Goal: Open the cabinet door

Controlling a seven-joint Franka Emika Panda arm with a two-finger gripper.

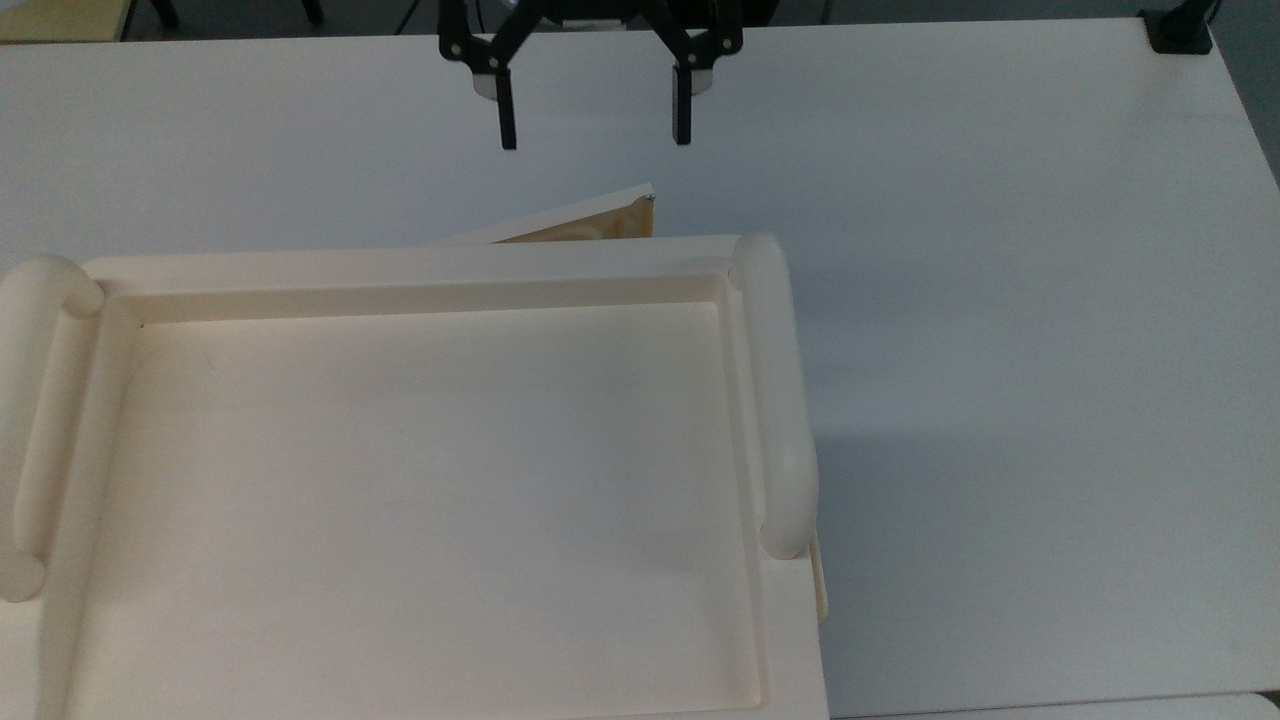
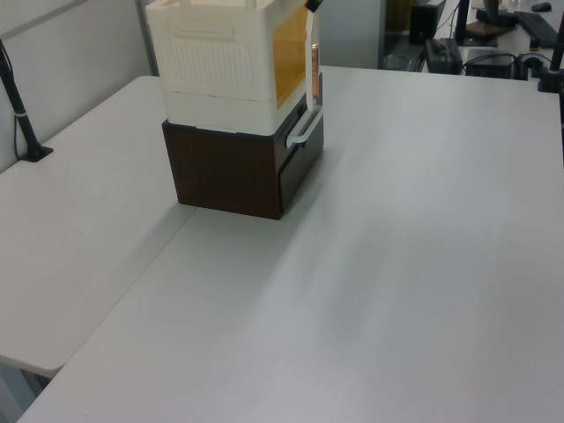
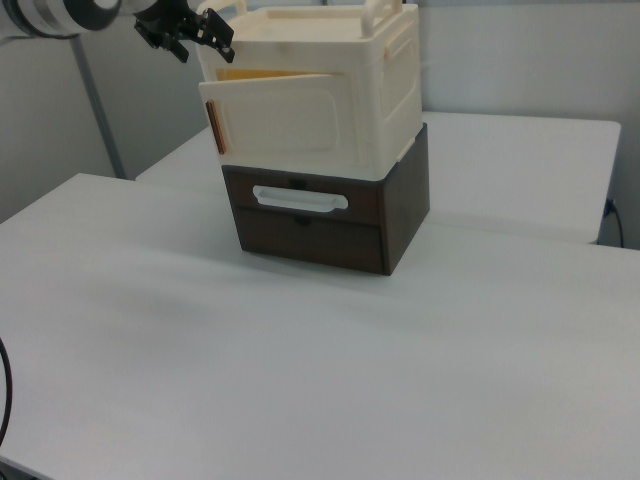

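Note:
The cabinet door point(image 1: 560, 224) is a thin cream panel standing ajar at the far edge of the cream cabinet point(image 1: 400, 268), with its free end swung out toward the top view's top. In the right view the cabinet door point(image 3: 282, 114) tilts out from the cabinet's front, and a yellowish interior shows behind it. In the left view the cabinet door point(image 2: 312, 63) appears edge-on. My gripper point(image 1: 595, 128) hangs open above the table just beyond the door's free end, holding nothing. In the right view the gripper point(image 3: 195, 35) sits up beside the cabinet's top left corner.
The cream cabinet rests on a dark brown drawer unit point(image 3: 330, 225) with a white handle point(image 3: 300, 199). Thick rounded bar handles point(image 1: 782, 400) run along both sides of the recessed top. A white table point(image 1: 1000, 300) stretches around it, and a black clamp point(image 1: 1180, 30) sits at the far right corner.

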